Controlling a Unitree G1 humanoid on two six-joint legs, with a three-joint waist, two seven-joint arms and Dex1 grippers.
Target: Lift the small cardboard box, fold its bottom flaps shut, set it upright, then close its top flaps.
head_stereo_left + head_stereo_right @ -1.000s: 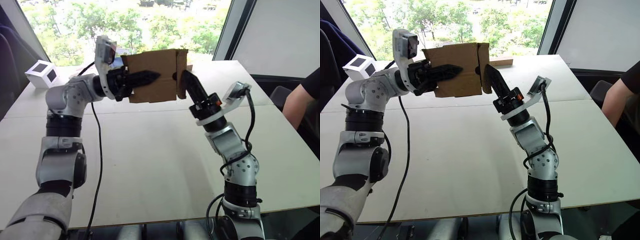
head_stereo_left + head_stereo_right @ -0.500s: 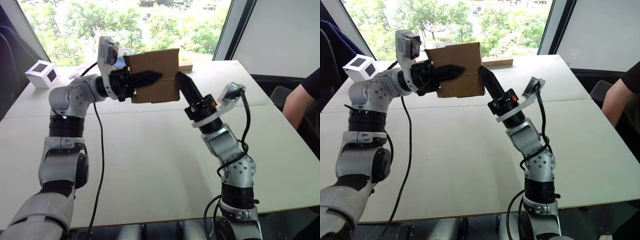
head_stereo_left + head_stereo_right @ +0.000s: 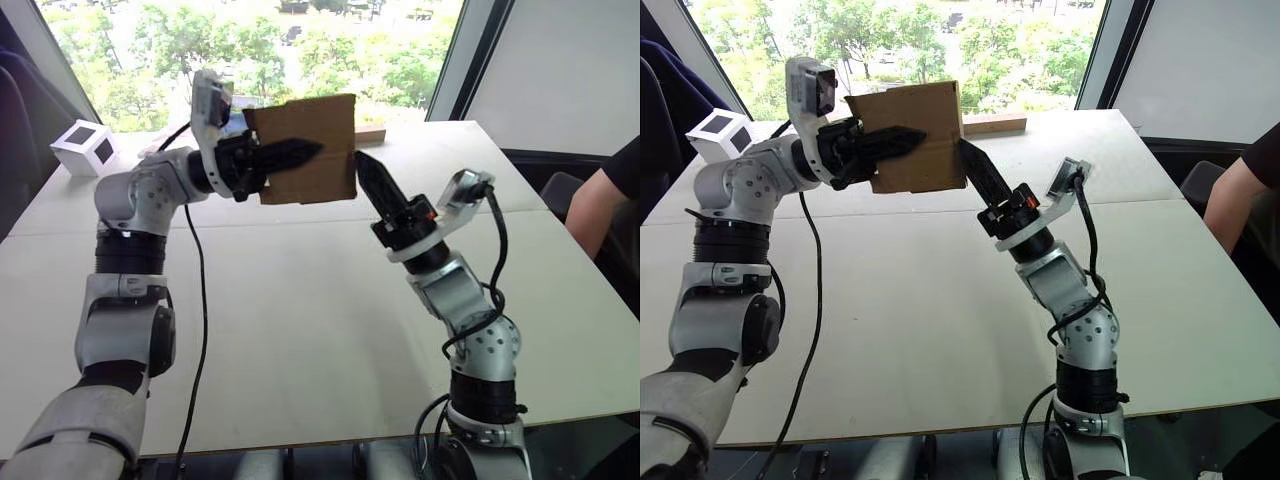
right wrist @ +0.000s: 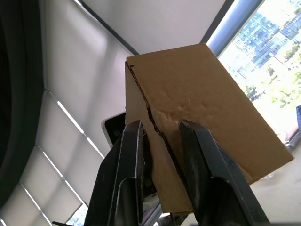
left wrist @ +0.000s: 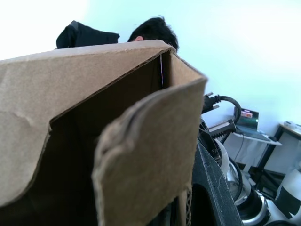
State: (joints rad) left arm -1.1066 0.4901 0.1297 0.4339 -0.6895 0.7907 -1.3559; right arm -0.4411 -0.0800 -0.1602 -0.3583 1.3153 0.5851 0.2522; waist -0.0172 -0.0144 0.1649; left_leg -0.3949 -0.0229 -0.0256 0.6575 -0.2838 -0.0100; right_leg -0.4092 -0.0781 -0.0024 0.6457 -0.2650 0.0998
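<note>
Small cardboard box (image 3: 305, 150) held aloft above the counter (image 3: 330, 300), well clear of its surface. Right claw (image 3: 362, 170): black fingers slightly parted, tips at the box's right end against the bottom flaps (image 4: 155, 122), gripping nothing. Left claw (image 3: 290, 153) clenched on the box from the left. Farther back, white cube (image 3: 84, 147) on the counter.

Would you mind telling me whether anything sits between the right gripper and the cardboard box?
Nothing visible does: the right gripper is already at the end of the small cardboard box, which the left gripper holds above the table.
</note>
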